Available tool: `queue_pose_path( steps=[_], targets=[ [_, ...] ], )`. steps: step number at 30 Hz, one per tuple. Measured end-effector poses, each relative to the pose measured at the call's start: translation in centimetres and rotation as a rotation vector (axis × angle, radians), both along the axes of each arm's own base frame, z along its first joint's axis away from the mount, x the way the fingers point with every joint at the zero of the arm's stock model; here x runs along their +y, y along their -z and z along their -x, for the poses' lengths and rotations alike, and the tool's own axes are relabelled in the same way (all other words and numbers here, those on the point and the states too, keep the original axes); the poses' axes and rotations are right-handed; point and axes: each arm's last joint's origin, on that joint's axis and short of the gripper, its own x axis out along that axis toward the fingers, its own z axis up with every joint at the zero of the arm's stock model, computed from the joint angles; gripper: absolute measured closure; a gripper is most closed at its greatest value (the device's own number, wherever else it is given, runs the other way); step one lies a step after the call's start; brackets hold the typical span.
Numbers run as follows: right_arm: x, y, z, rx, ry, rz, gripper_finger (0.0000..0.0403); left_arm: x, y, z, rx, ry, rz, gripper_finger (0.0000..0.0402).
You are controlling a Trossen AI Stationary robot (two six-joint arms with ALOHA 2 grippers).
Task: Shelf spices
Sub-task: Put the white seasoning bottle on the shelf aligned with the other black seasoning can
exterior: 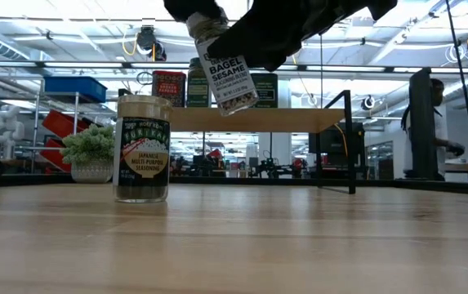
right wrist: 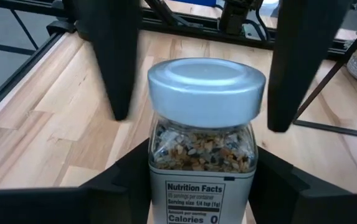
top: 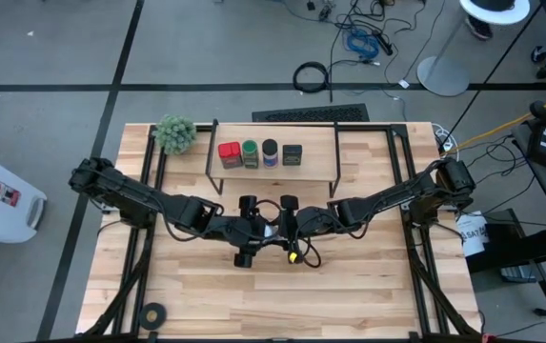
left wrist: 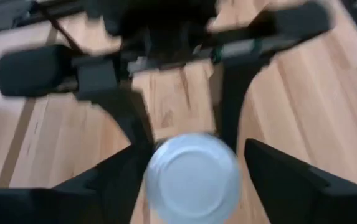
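Glass, square-shouldered and capped with a smooth grey lid, the seasoning jar (right wrist: 204,134) reading "BAGEL SESAME" and "Nutrition Facts" hangs tilted above the table (top: 368,295), clamped in the right gripper (right wrist: 194,180). The left gripper (left wrist: 194,180) meets it, fingers spread beside the lid. A "Japanese multi-purpose seasoning" jar (exterior: 142,149) stands on wood. Four tins and jars line the shelf (top: 320,164).

Two dark jointed arms (top: 149,202) (black cables), black claws
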Motion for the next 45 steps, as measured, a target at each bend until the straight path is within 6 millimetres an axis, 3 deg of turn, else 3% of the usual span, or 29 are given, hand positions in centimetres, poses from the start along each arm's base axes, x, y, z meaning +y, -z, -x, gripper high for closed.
queue_pose_path(
  steps=[6, 15, 22, 29, 41, 45],
  targets=[
    [0.0, -0.4, 0.2, -0.004, -0.004, 0.004, 0.0213, -0.8, -1.6, 0.8, -0.095, -0.012, -0.011, 0.0076],
    [-0.2, -3.0, 1.9, -0.025, -0.02, 0.024, 0.0213, -1.8, -2.9, 3.2, -0.182, -0.244, -0.172, 0.0069],
    [-0.7, -6.4, 4.0, -0.105, -0.038, 0.042, 0.0209, -3.1, -0.3, 4.1, -0.214, -0.3, -0.189, 0.0068],
    [-0.2, -9.0, 5.1, -0.24, -0.092, 0.015, 0.0209, -3.6, 1.2, 3.6, -0.362, -0.283, -0.136, 0.0068],
    [1.2, -8.5, 4.2, -0.289, -0.169, -0.005, 0.0209, -3.7, -0.2, 2.3, -0.481, -0.062, 0.028, 0.0068],
    [1.3, -8.3, 3.8, -0.304, -0.166, -0.007, 0.0209, -3.3, -0.3, 2.1, -0.497, -0.068, 0.036, 0.0068]
  ],
)
